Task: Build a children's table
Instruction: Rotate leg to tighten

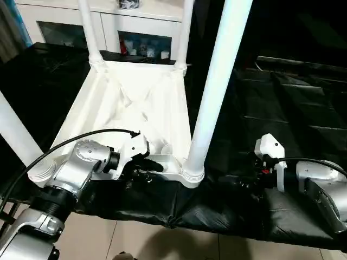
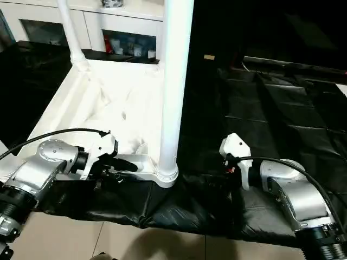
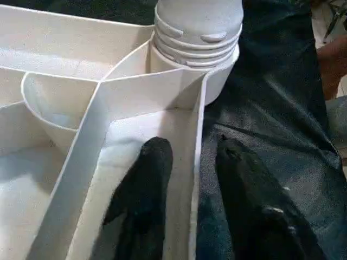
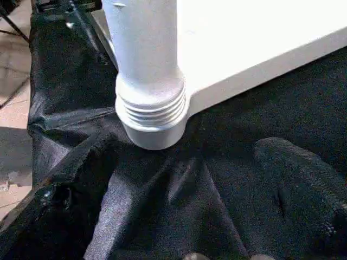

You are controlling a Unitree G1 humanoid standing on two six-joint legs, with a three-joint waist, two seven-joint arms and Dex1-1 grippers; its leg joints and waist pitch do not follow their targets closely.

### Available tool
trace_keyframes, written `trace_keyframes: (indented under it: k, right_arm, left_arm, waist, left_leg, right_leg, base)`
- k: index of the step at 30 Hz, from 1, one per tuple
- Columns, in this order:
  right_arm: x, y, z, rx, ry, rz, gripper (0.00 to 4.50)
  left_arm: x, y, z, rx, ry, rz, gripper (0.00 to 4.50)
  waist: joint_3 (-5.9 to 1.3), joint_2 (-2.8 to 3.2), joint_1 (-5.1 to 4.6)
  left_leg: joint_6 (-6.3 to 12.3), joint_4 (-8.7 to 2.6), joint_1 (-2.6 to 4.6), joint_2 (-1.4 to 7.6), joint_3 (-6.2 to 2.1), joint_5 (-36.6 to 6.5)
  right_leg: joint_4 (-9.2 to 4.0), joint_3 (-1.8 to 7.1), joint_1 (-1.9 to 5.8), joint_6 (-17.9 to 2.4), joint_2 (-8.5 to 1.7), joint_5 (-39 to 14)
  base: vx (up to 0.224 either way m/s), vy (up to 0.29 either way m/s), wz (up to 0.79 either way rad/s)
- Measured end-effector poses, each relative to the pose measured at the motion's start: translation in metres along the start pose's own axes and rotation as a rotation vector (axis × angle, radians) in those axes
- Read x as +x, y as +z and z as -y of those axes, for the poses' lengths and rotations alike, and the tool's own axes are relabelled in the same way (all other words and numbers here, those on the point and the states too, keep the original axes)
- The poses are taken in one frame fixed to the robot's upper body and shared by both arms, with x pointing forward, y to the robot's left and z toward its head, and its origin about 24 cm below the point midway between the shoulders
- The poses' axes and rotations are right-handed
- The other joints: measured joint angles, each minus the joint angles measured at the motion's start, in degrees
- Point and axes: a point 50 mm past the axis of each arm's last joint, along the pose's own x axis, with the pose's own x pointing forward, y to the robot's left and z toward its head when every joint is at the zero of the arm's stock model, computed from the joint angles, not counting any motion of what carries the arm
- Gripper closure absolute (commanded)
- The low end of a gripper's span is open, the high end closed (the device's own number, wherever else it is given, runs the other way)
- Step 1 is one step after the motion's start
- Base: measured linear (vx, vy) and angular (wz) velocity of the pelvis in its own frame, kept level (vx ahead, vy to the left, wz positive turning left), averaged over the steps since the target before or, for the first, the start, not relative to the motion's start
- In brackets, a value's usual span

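The children's table lies upside down on black cloth, its white ribbed top facing up. Legs stand in the corner sockets: the near right leg, near left leg, and two far legs. My left gripper straddles the top's near rim beside the near right leg's ridged collar. One black finger is inside the rim wall and the other outside, with narrow gaps. My right gripper is open and low over the cloth, right of that leg, holding nothing.
The black cloth covers the work surface and stretches far to the right. Its front edge drops to a tiled floor. A white cabinet with glass doors stands behind the table top.
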Motion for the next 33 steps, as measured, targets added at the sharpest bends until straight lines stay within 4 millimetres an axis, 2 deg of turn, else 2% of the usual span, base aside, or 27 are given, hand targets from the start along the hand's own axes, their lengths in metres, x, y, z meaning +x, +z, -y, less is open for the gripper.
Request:
trace_keyframes:
  k: [2,6,8,14,16,19,23,33]
  right_arm:
    - [0.0,0.001,0.0,-0.003,0.002,0.001,0.0]
    - [0.001,0.001,-0.001,0.0,0.007,-0.004,0.0]
    - [0.003,0.001,-0.003,-0.001,0.016,-0.007,0.0]
    - [0.007,0.001,-0.005,-0.002,0.031,0.0,0.0]
    - [0.012,0.0,-0.008,0.001,0.049,0.0,0.0]
    - [0.021,0.0,-0.014,-0.001,0.085,0.001,0.0]
    - [0.044,0.003,-0.023,-0.029,0.116,0.022,0.0]
    - [0.068,0.013,-0.014,-0.048,0.068,0.048,0.96]
  left_arm:
    - [0.0,0.0,-0.001,-0.002,0.004,-0.002,3.49]
    - [0.001,-0.001,-0.003,0.0,0.002,-0.005,3.57]
    - [0.0,-0.001,-0.004,0.004,0.004,-0.007,3.86]
    - [0.001,-0.001,-0.004,0.039,-0.009,-0.045,4.25]
    - [0.001,-0.002,-0.004,0.049,-0.012,-0.055,4.43]
    - [0.001,-0.002,-0.004,0.055,-0.012,-0.059,4.43]
    - [0.002,-0.001,-0.005,0.042,-0.015,-0.061,4.43]
    - [0.01,0.005,-0.005,0.037,-0.028,-0.04,4.5]
  waist:
    - [0.0,0.01,-0.01]
    - [-0.02,0.04,0.02]
    - [-0.03,0.05,0.02]
    - [-0.09,0.11,0.01]
    - [-0.13,0.17,-0.02]
    - [-0.13,0.16,-0.17]
    - [-0.16,0.11,-0.21]
    - [-0.24,0.04,0.01]
  left_leg:
    - [0.0,0.0,0.0,0.0,0.0,0.0]
    - [0.0,0.0,0.06,0.0,-0.01,0.0]
    - [-0.01,0.0,0.07,0.0,-0.01,0.01]
    - [-0.01,0.01,0.13,0.0,-0.03,0.0]
    - [-0.01,0.01,0.15,0.0,-0.04,0.0]
    - [-0.01,0.01,0.14,0.0,-0.05,0.01]
    - [-0.01,0.01,0.14,0.0,-0.06,0.01]
    - [-0.01,0.0,0.1,-0.02,-0.03,0.0]
  right_leg:
    - [0.0,0.0,0.01,0.0,0.0,0.0]
    - [0.02,0.0,0.05,-0.01,0.0,0.0]
    - [0.02,-0.01,0.06,0.0,0.0,0.0]
    - [0.02,-0.01,0.12,0.15,0.0,-0.09]
    - [0.02,-0.01,0.13,0.18,0.0,-0.1]
    - [0.02,0.0,0.13,0.18,0.0,-0.1]
    - [0.03,-0.01,0.1,0.18,0.0,-0.1]
    - [0.01,0.0,0.11,-0.02,-0.03,0.01]
  base:
    - [0.0,0.0,0.0]
    - [0.0,0.0,0.0]
    - [0.0,0.0,0.0]
    - [0.0,0.0,0.0]
    - [0.0,0.0,0.0]
    - [0.0,0.0,0.0]
    - [0.0,0.0,0.0]
    - [0.0,0.0,0.0]
